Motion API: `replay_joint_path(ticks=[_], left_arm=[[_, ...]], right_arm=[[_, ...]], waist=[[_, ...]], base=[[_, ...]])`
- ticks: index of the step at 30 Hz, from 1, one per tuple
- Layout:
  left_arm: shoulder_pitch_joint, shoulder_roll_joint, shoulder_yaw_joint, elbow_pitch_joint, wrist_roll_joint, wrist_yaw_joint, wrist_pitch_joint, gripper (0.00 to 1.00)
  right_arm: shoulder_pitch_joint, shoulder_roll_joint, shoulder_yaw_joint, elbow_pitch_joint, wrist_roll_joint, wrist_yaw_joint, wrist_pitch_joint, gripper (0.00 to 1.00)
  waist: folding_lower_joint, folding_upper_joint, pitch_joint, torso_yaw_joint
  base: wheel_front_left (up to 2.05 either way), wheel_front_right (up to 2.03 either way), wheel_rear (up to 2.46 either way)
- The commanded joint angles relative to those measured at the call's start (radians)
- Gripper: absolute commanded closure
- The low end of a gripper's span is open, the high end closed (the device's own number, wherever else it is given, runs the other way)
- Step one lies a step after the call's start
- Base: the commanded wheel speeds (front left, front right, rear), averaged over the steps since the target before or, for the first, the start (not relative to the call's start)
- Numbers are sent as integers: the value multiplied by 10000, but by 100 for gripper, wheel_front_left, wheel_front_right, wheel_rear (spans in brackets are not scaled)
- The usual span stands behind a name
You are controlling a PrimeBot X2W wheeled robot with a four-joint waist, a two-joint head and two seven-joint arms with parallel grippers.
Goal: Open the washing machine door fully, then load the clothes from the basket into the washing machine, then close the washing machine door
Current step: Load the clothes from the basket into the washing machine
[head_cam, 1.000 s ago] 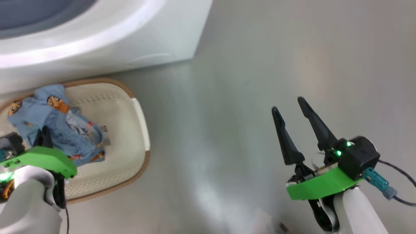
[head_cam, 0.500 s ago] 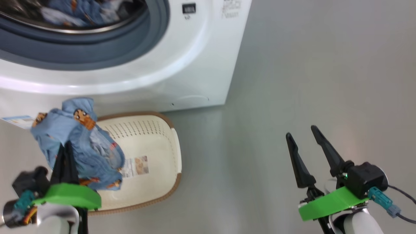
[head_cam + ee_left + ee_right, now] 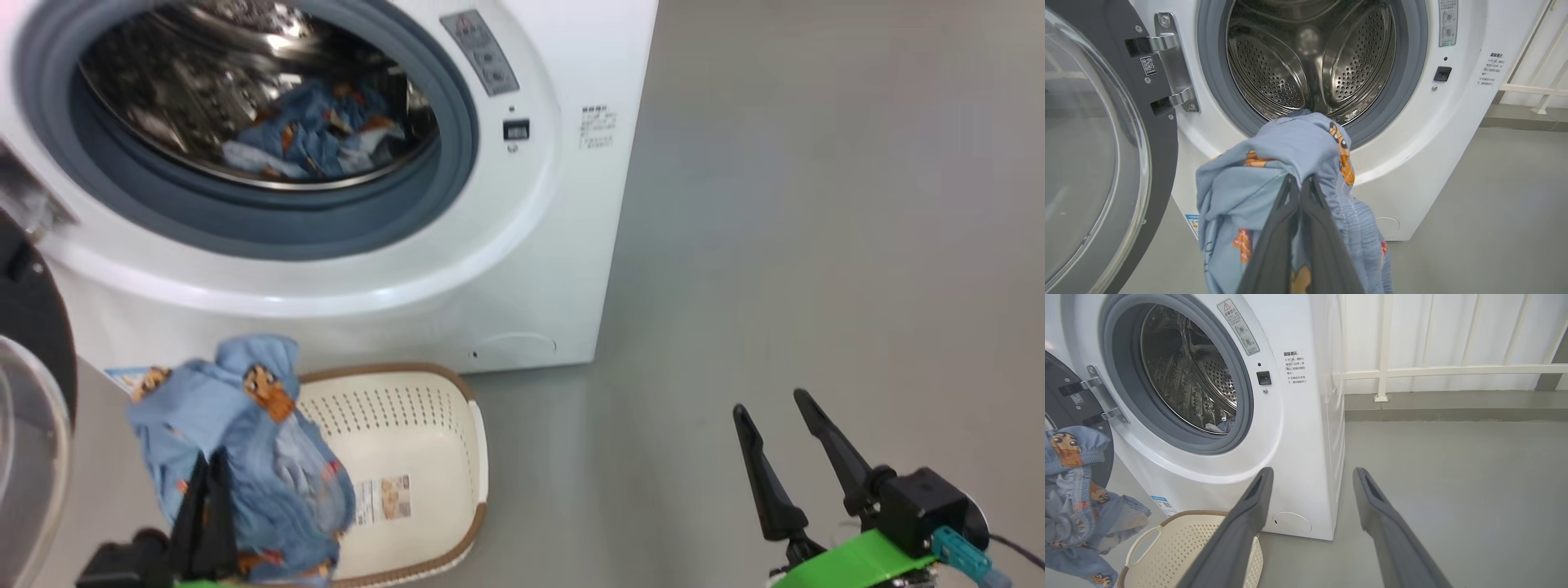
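Clothes [image 3: 1274, 163]: soft blue fabric garments printed with small orange-brown figures, in two lots. One bundle hangs from the left gripper [image 3: 1300, 179], whose two long dark fingers are clenched tight on the cloth. The bundle is in the air by the left end of the basket [image 3: 478, 457], in front of the drum mouth and lower than it. The second lot [image 3: 314, 143], same print, lies at the bottom of the perforated steel drum [image 3: 1310, 61].

The basket is small, cream-white perforated plastic, rounded rectangular, with a brown woven-look rim. It sits on the grey floor [image 3: 816, 245] just in front of the machine's bottom edge. Its inside shows a bare perforated bottom and a small printed label [image 3: 384, 498].

The washing machine [image 3: 531, 269] is a big white boxy front-loader with its grey rubber gasket [image 3: 269, 233] fully exposed. The washing machine door [image 3: 1098, 155] is large and round, with a glossy black rim and a bulging clear glass window. It is swung wide open to the robot's left on its metal hinge [image 3: 1171, 61].

The right gripper [image 3: 771, 406] hovers over bare floor, well to the right of the basket. Its fingers are spread apart, released, nothing between them. A white railing [image 3: 1453, 369] runs along the wall behind the machine.
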Motion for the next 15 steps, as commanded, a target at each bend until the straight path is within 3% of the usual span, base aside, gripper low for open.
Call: replay_joint_path(ticks=[1,15], left_arm=[[63,205,307,-483,112,156,82,100],[1221,280,15,-1831,267,591,837,100]], right_arm=[[86,-16,208,-307,-42,62,52,0],[787,-16,245,-742,47,62,383,0]], waist=[[0,0,-625,93],[0,0,-1507,114]], base=[[0,0,0],[0,0,0]])
